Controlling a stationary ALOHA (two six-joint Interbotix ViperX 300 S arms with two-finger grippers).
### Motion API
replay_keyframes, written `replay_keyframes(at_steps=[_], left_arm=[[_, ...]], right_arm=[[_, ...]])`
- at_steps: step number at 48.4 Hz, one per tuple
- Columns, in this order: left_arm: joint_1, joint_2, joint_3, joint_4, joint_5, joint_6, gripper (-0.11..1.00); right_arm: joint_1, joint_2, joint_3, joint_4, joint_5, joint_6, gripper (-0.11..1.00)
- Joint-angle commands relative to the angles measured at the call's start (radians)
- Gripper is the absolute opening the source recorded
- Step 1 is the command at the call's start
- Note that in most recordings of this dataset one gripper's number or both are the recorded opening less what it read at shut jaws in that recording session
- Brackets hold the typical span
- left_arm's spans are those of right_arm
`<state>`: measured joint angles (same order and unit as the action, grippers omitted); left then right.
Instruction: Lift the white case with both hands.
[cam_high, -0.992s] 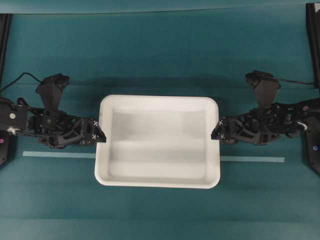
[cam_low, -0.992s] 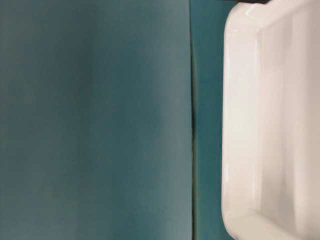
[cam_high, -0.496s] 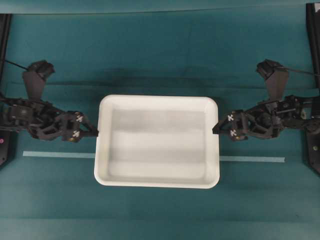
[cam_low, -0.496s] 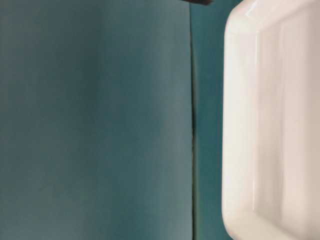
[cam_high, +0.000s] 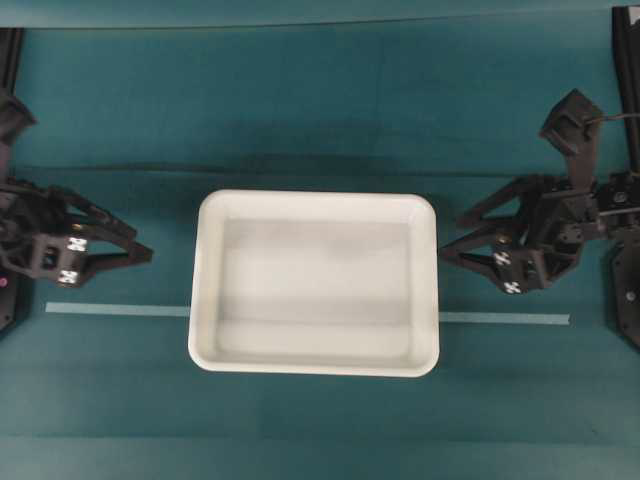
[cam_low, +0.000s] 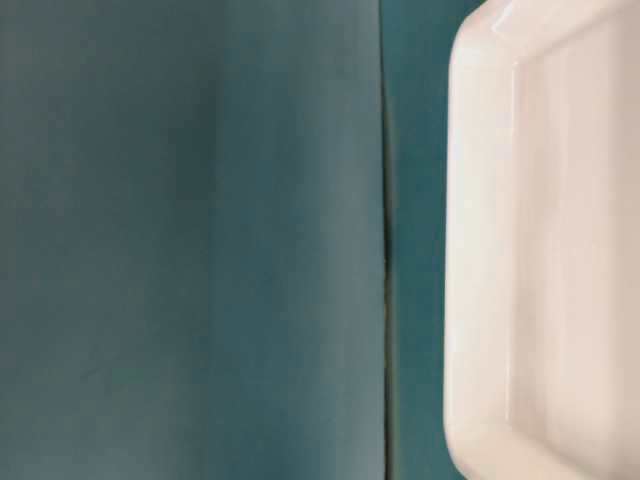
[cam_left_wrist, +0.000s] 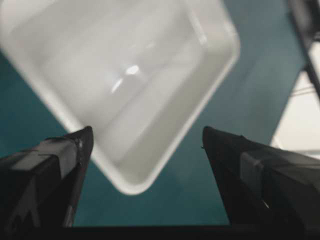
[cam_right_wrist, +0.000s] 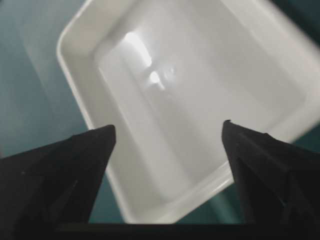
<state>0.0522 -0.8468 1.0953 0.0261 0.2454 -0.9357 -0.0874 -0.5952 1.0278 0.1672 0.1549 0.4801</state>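
The white case (cam_high: 315, 290) lies flat on the teal cloth at the middle of the overhead view, with nothing inside it. My left gripper (cam_high: 141, 247) hovers to its left, open, a clear gap away from the case's left rim. My right gripper (cam_high: 452, 236) is open too, its fingertips just off the right rim. Seen from the left wrist, the case (cam_left_wrist: 125, 75) shows one rounded corner between the spread fingers of the left gripper (cam_left_wrist: 146, 131). From the right wrist, the case (cam_right_wrist: 200, 75) fills the space past the right gripper (cam_right_wrist: 169, 126). The table-level view shows only the case (cam_low: 540, 250).
A pale tape strip (cam_high: 110, 309) runs across the cloth and passes under the case. Black frame posts (cam_high: 625, 60) stand at the far left and right edges. A seam in the cloth (cam_low: 385, 250) runs beside the case.
Both grippers have drawn back outward from the case's short sides, the left one farther, and have turned so their fingers spread flat. The case has stayed in place.
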Motion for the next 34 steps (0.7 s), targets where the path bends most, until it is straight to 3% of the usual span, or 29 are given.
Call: replay_keyframes(at_steps=[1, 13, 25, 34], left_arm=[[-0.005, -0.035, -0.014, 0.003, -0.003, 0.041, 0.94], [-0.037, -0.173, -0.021, 0.003, -0.003, 0.201, 0.94], [-0.066, -0.232, -0.031, 0.003, -0.005, 0.46, 0.92], [-0.067, -0.25, -0.035, 0.003, -0.014, 0.565, 0.9]], right_arm=[[0.009, -0.014, -0.02, -0.052, -0.011, -0.061, 0.91], [0.025, -0.103, -0.005, -0.147, -0.097, -0.222, 0.9], [0.051, -0.178, 0.011, -0.149, -0.143, -0.319, 0.9], [0.063, -0.229, 0.014, -0.149, -0.144, -0.347, 0.9]])
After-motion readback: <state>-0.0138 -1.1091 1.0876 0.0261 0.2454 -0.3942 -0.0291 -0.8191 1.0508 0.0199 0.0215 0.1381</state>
